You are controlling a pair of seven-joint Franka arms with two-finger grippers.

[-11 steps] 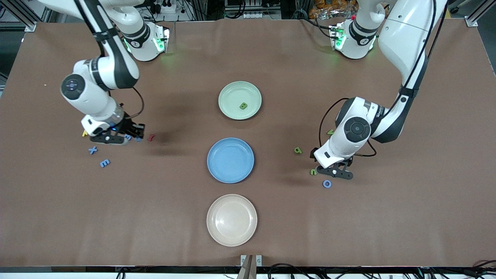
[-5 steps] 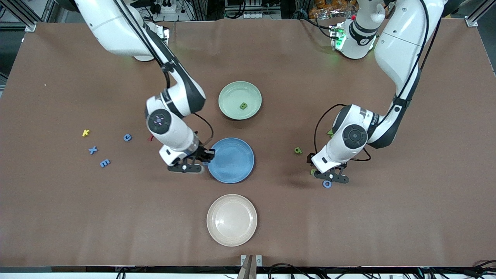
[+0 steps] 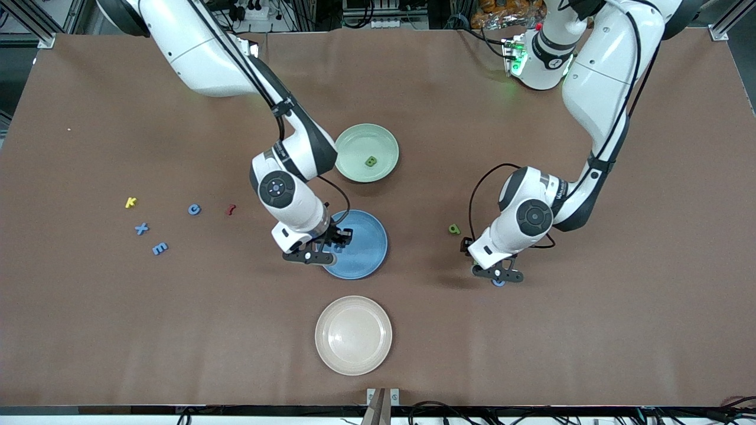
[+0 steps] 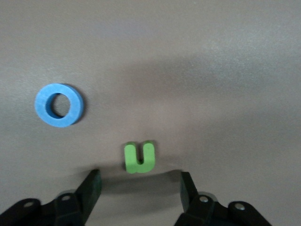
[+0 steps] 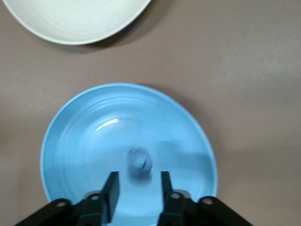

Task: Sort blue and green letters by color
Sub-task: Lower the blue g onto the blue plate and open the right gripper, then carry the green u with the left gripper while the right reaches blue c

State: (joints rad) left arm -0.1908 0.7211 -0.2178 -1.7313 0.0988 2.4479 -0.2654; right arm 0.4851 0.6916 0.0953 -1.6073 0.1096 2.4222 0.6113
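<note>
The right gripper (image 3: pixel 338 239) has carried a blue letter (image 5: pixel 139 163) from the bench to the blue plate (image 3: pixel 369 260) and parts its fingers, dropping it, while the left gripper (image 4: pixel 138 188), open, has moved over the green letter (image 4: pixel 139 157).

plates (image 3: pixel 353 243): three in a row | B (image 3: pixel 370 161): in plate farthest from front camera | table (image 3: pixel 531 354)
</note>
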